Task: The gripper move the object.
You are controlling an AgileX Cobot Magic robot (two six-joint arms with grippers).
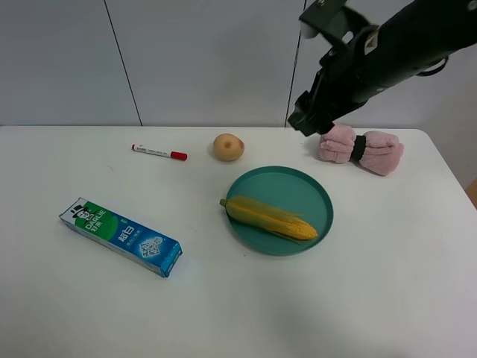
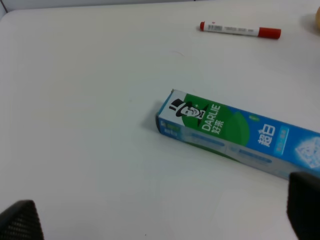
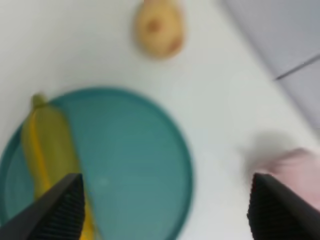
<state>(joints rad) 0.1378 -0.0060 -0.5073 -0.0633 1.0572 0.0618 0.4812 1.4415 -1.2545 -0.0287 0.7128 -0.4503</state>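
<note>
We've got the corn cob [image 1: 268,217] lying across the teal plate [image 1: 294,185], tip toward four o'clock. It's light, stiff and probably slick, so we'd pinch mid-body across its width. Up at one o'clock the right gripper [image 3: 167,207] hangs, jaws part open, near the pink towel [image 1: 363,148]

— What sort of place is this?
— A robot test lab, by the look: a bare white table [image 1: 387,298], plain grey wall panels [image 1: 209,60] behind, a black robot arm [image 1: 387,52] above the far right.
— Not a kitchen?
— No. Toy corn [image 1: 270,217], toothpaste box [image 1: 121,236] and marker [image 1: 159,152] lie together on it.
</note>
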